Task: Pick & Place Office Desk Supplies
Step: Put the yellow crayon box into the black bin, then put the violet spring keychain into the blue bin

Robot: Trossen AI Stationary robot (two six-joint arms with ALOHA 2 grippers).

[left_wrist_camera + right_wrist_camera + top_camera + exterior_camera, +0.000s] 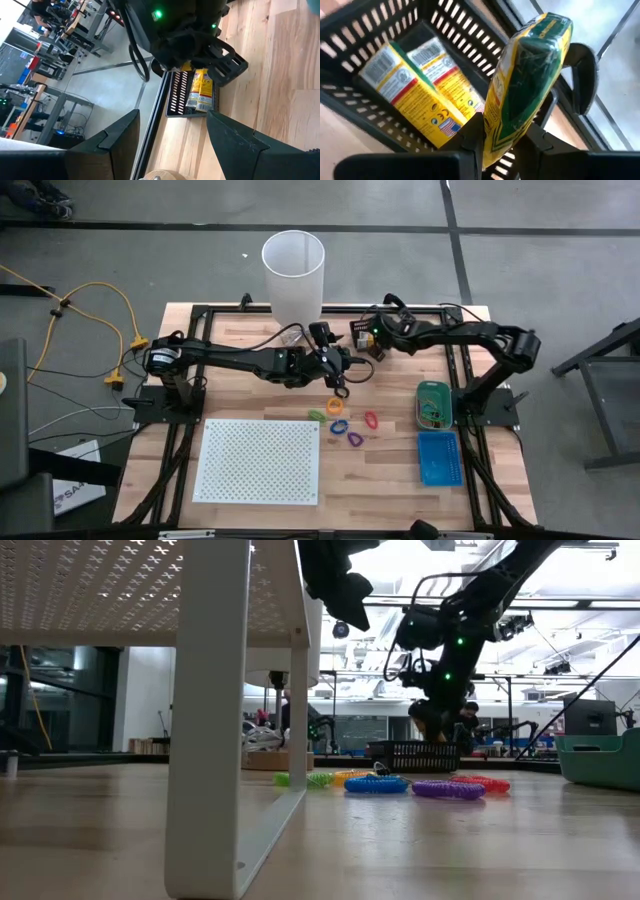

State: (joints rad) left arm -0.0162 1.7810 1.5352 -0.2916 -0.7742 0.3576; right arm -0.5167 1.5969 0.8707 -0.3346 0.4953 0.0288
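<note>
R: we clamp the right gripper on yellow-green crayon box, lifted clear of black slatted basket below fingertips | L: left gripper fingers apart, empty, waiting

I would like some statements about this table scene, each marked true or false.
1. The right gripper holds a yellow packet above the black basket. True.
2. The black basket is empty. False: two more yellow packets stand in it.
3. The left gripper is open and holds nothing. True.
4. The coloured loops lie in the blue tray. False: they lie on the bare table, between the white board and the trays.
5. The white cylinder stands at the table's far edge. True.
</note>
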